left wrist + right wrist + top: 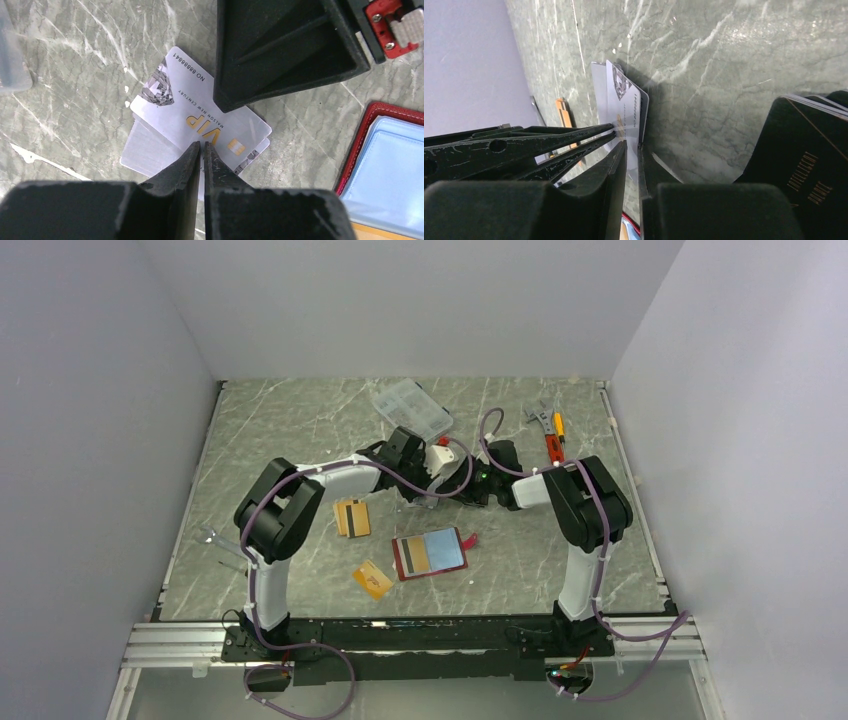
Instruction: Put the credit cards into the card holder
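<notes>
While both arms meet at mid-desk beyond the card holder [447,549], the action is all on the silver card [190,105], printed VIP. A second silver card [145,150] is fanned out right under it. Right tool [631,145] is nearly shut with the top card's edge between its jaws. It reads as a thin edge pinch, though a sliver of gap shows on one side. Left tool [201,145] is shut to a hairline slit, gripping nothing, with its tips against the card's face. The card looks tilted up off the desk [300,430]; can't tell if its far edge rests on it. The holder lies open, blue inside up, near the arms' bases. Three orange cards [351,517] [373,579] lie loose to its left, untouched.

Risks, as I judge them:
- The bite is shallow and on the edge only, so the card could pivot or slip out once lifted.
- The lower silver card may drag along, then drop partway, because the two overlap closely.
- The left tips could flick or bend the card if they press while the right pulls.
- The holder is not pinned by anything, so pushing a card into a pocket may shove it across the desk instead of seating the card.
</notes>
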Controlling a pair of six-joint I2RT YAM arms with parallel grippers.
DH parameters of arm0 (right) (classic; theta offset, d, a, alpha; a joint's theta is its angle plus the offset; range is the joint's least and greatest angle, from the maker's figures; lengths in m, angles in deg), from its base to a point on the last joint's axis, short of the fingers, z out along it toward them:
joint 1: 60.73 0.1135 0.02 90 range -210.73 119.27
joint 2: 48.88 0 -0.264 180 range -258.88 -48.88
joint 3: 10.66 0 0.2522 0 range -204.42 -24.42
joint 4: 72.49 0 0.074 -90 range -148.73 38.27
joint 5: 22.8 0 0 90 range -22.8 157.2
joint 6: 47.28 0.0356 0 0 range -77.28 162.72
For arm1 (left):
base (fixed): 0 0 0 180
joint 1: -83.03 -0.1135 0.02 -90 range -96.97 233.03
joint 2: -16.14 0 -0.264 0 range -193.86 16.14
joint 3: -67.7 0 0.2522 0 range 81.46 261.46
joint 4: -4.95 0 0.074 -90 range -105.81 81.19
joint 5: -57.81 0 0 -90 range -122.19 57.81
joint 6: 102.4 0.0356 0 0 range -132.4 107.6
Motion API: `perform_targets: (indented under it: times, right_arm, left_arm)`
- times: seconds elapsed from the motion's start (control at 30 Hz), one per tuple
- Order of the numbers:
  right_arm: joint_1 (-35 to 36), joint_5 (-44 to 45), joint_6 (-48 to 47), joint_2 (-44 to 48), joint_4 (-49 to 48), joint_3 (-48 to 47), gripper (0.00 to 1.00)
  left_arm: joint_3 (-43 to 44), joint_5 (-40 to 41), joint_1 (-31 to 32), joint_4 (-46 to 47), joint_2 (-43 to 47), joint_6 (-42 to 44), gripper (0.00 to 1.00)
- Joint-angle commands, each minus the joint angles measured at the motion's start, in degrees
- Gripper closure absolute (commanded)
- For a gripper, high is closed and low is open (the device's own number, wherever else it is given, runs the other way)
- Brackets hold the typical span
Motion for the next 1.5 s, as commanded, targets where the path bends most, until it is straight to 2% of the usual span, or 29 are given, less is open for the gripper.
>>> perform_targets:
  times: [0.0,0.17,0.3,0.5,0.6,0.67,0.8,0.9,0.97,1.03,1.2,1.27,1.47]
  right_arm:
    - [2.1,-4.8,1.9,1.0,-7.0,-0.7,0.84]
    - [4.0,-5.8,2.7,-1.0,-8.5,-2.0,0.74]
    - [4.4,-6.6,4.5,-2.6,-11.0,-2.1,0.73]
    - [4.3,-6.9,6.5,-2.6,-14.2,-1.2,0.86]
    - [4.4,-6.0,5.6,-1.4,-12.2,-1.7,1.0]
    - [4.3,-5.2,3.8,0.1,-9.8,-2.0,1.0]
    - [4.2,-4.9,-1.2,3.2,-4.9,-2.4,1.0]
    - [4.0,-5.3,-5.1,6.0,-2.6,-1.7,1.0]
    - [4.1,-5.6,-7.7,7.7,-0.9,-1.3,1.0]
    - [4.0,-5.8,-9.7,9.3,0.5,-0.5,1.0]
    - [3.7,-7.2,-13.8,14.5,3.2,1.3,1.0]
    - [3.7,-7.8,-15.0,16.6,4.4,1.7,1.0]
    - [2.9,-11.8,-13.3,21.1,1.7,3.2,1.0]
  left_arm:
    - [0.0,-2.8,0.3,-3.4,-1.6,-1.5,0.87]
    - [0.7,-5.4,-0.9,-4.6,-1.0,-2.4,0.87]
    - [1.0,-7.7,-2.1,-4.9,-0.3,-3.0,0.87]
    - [0.8,-10.8,-2.6,-5.1,-0.1,-3.0,0.86]
    - [1.4,-11.7,-3.3,-6.2,0.8,-3.1,0.86]
    - [2.3,-13.5,-5.0,-7.6,2.6,-3.7,0.84]
    - [4.2,-18.4,-9.2,-11.1,7.2,-5.6,0.75]
    - [3.3,-23.3,-12.2,-10.3,11.1,-8.9,0.58]
    - [1.6,-27.3,-14.0,-7.8,13.0,-12.5,0.53]
    - [0.1,-31.2,-15.4,-5.4,13.6,-15.9,0.4]
    - [-6.8,-38.9,-19.0,6.4,15.5,-28.4,0.36]
    - [-9.1,-42.1,-20.4,11.3,15.8,-33.3,0.28]
    - [-15.1,-48.6,-22.6,24.1,16.6,-43.8,0.3]
